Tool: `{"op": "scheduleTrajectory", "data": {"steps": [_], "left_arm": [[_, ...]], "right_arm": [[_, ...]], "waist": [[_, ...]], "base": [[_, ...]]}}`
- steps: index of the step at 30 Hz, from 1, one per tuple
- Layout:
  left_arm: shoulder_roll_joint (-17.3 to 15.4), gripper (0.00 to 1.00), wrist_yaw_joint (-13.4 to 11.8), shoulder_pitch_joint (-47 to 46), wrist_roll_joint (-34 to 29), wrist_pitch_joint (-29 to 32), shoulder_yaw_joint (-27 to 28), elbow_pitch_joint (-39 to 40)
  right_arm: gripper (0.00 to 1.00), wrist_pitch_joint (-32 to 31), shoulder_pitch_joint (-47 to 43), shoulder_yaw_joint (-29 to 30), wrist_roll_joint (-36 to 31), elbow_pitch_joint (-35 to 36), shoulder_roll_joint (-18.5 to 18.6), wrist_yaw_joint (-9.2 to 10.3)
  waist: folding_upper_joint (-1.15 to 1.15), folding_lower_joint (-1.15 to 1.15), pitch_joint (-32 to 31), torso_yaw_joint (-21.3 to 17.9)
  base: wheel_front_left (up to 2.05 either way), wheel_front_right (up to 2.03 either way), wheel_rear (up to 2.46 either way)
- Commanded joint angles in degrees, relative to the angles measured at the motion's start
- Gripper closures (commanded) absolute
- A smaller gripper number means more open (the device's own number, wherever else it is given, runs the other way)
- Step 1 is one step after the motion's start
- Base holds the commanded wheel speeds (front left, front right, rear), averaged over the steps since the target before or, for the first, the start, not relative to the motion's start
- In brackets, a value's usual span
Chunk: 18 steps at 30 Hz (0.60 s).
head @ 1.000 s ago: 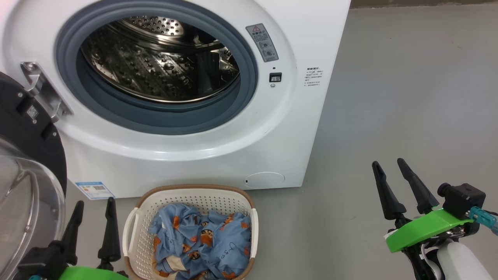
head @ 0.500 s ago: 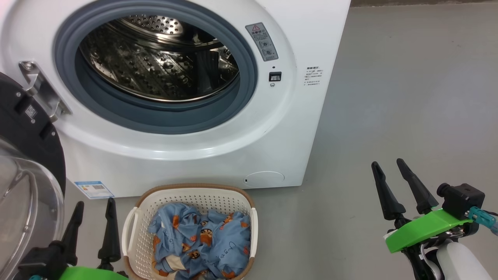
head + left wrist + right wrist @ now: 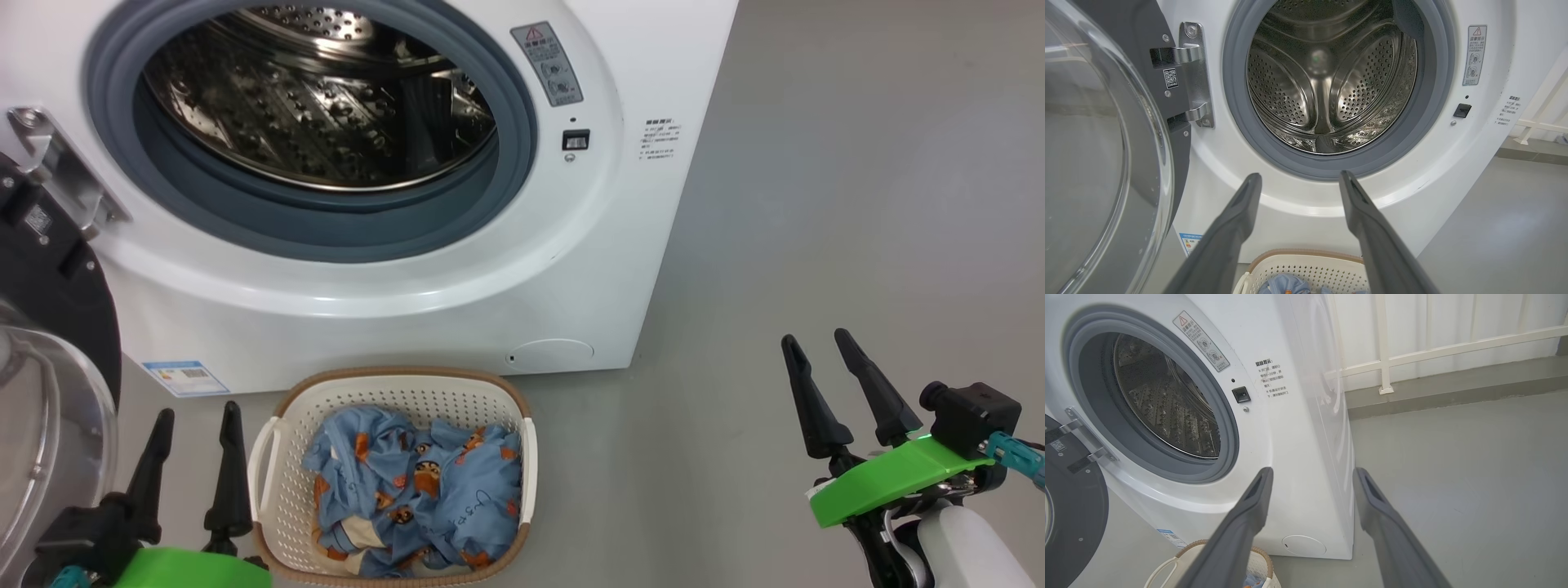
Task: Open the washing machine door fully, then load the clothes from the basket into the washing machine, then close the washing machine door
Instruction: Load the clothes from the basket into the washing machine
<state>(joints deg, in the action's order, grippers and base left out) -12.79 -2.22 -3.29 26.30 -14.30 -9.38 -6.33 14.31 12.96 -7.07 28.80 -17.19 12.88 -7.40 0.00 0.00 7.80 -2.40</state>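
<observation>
Bright, soft, even light with faint shadows. Glare spots the perforated steel drum (image 3: 1327, 81) and the boxy white washing machine (image 3: 392, 302); wrist views bend at the edges.

A laundry corner, plain and domestic in look: a white front-loading washing machine (image 3: 620, 245) stands directly on a smooth grey floor (image 3: 857, 204), its perforated steel drum (image 3: 1327, 81) exposed beside the swung-open washing machine door (image 3: 49, 294). A cream basket (image 3: 408, 402) of blue bear-print clothes (image 3: 424, 490) sits on the floor just in front of it. Beyond the machine, a white railing (image 3: 1453, 349) runs along a pale wall above a low grey kerb (image 3: 1453, 392), suggesting a utility space or balcony; which one cannot be told.
</observation>
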Motion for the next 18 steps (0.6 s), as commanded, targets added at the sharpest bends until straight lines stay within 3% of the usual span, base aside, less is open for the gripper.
{"op": "scheduleTrajectory", "data": {"steps": [1, 18], "left_arm": [[-1.54, 0.0, 0.06, -2.74, -0.52, -0.68, 1.92, 1.0], [-2.01, 0.0, 0.6, -6.73, -1.1, -0.43, 0.46, -0.28]], "right_arm": [[0.0, 0.69, 1.41, -1.13, -0.22, 1.6, 0.29, -0.09], [0.0, 0.69, 3.63, -0.51, -0.23, 2.63, -0.08, -0.09]], "waist": [[0.0, 0.0, 0.83, -0.16], [0.0, 0.0, 8.01, -1.6]], "base": [[0.0, 0.0, 0.0], [0.0, 0.0, 0.0]]}}
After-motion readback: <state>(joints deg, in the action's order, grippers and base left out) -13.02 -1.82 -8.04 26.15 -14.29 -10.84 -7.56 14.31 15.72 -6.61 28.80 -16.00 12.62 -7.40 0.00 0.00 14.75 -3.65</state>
